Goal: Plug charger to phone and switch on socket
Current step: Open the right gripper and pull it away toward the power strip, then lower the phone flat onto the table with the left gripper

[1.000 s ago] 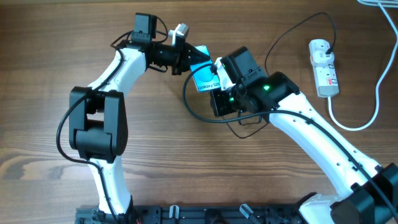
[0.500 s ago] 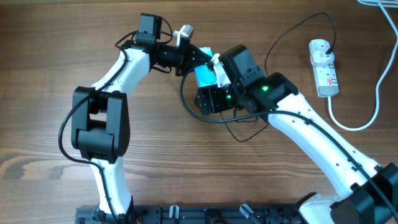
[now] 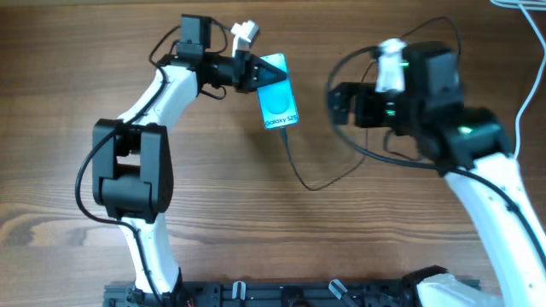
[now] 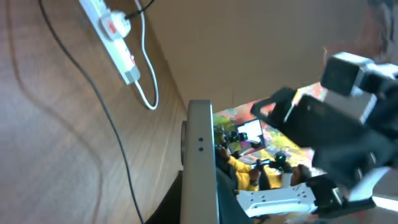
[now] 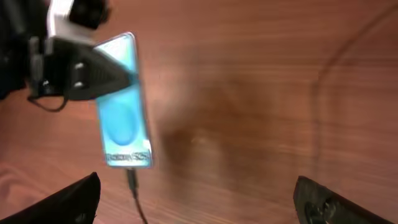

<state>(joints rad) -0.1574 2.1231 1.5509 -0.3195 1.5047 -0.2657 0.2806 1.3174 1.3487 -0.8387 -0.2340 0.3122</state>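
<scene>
My left gripper [image 3: 254, 72] is shut on the top end of the phone [image 3: 278, 102], holding it face up above the table. The phone's turquoise face also shows in the right wrist view [image 5: 124, 115], and edge-on in the left wrist view [image 4: 200, 155]. The charger's black cable [image 3: 300, 177] runs from the phone's lower end, where its connector tip [image 5: 131, 178] sits in the port. My right gripper [image 3: 339, 104] hangs open to the right of the phone, apart from it and holding nothing. The socket [image 4: 115, 32] shows only in the left wrist view; in the overhead view my right arm hides it.
The thick white cord [image 3: 521, 128] loops along the table's right edge. Slack black cable [image 3: 375, 158] curves under my right arm. Bare wood lies below the phone and at the left of the table.
My right gripper has opened, let go of the connector and drawn back to the right. The phone, still in my left gripper, now lies face up with the cable hanging from it.
</scene>
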